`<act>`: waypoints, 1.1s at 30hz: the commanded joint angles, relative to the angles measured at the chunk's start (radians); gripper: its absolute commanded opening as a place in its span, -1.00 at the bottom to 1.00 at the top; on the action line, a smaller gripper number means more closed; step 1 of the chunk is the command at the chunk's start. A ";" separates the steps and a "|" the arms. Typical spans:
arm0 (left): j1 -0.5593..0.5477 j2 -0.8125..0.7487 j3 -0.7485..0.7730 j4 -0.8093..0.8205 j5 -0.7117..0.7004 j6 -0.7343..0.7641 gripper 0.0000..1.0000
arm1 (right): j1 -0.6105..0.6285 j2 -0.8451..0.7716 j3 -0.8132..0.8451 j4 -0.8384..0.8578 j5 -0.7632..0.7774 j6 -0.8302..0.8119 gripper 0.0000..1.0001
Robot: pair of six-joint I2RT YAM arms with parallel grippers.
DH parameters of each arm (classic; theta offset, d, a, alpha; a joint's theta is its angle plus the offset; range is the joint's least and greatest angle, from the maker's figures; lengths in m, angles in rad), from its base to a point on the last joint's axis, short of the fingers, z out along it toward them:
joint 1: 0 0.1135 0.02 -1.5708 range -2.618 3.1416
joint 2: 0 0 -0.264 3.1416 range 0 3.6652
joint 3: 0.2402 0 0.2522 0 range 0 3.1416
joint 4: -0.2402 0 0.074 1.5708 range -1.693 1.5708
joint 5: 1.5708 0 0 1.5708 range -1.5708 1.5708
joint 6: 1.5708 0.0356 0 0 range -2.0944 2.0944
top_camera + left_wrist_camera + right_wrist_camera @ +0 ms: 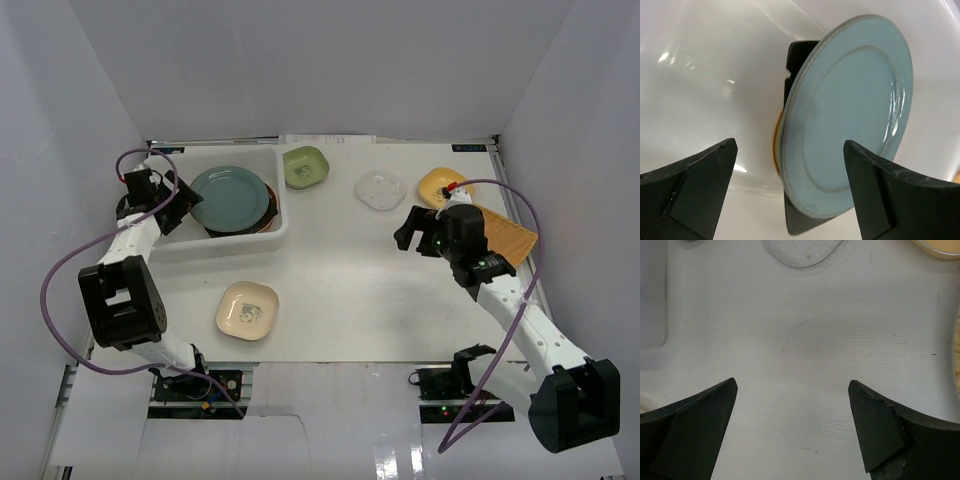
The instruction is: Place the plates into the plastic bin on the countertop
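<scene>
Top external view shows the plastic bin [283, 190] at the far left of the countertop [350, 290], with the blue-grey plate [230, 197] lying on top of a stack inside it; the rim of a brown plate [270, 216] peeks out beneath on the right. The left gripper [185, 205] hangs over the bin's left side, just beside the blue-grey plate's edge. From the left wrist, its claw [790, 150] is released, jaws spread wide and holding nothing, with the blue-grey plate [850, 115] lying below them on a black dish [800, 55] against the bin's translucent wall [700, 75]. Outside the bin, a green dish [305, 166] sits just beside its far right corner, a clear dish [381, 189] and a yellow dish [440, 183] lie further right, a tan fan-shaped plate [505, 237] is partly hidden under the right arm, and a cream dish [247, 310] rests near the front, below the bin. The right gripper [405, 228] hovers between the clear dish and the tan plate. Its wrist view shows this claw [792, 385] also released and empty above bare countertop [805, 340], the clear dish [800, 252] ahead of it.
</scene>
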 commanded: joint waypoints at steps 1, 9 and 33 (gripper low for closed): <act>-0.035 -0.141 -0.020 -0.043 -0.188 0.048 0.96 | 0.001 0.050 0.102 -0.084 0.202 -0.078 0.96; -0.093 -0.323 -0.086 -0.040 -0.225 -0.010 0.96 | 0.001 0.205 0.158 -0.185 0.604 -0.117 0.87; -0.647 -0.868 -0.279 -0.016 0.012 0.258 0.96 | 0.032 0.673 0.216 -0.230 1.036 -0.172 -0.28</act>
